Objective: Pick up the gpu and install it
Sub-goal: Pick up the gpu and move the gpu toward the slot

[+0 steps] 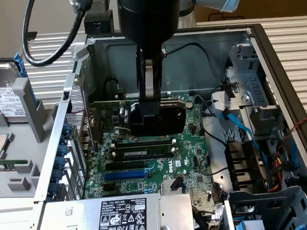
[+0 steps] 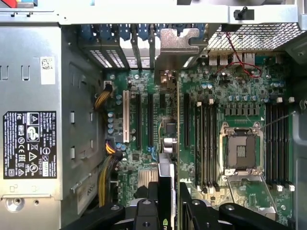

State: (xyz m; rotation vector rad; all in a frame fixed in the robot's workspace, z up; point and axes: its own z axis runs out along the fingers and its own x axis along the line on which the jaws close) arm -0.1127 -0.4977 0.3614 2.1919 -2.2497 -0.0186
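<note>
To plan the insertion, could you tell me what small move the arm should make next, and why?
Probably a short move toward the rear slot openings, lowering slightly: the gripper is clamped on the gpu, which stands on edge above the board, its silver bracket near the rear slot openings. Whether it is seated, I cannot tell.

Tight room over the expansion slots, hemmed on three sides.

The gripper (image 1: 146, 114), clamped on the gpu (image 1: 171, 113), fills the gap above the motherboard (image 1: 188, 147). The power supply (image 1: 122, 216) walls off the near side, the rear slot covers (image 1: 76, 157) the exterior view's left, and the drive bays (image 1: 257, 107) with a blue SATA cable (image 1: 240, 131) the right. Bare slots between card and supply look passable.
</note>
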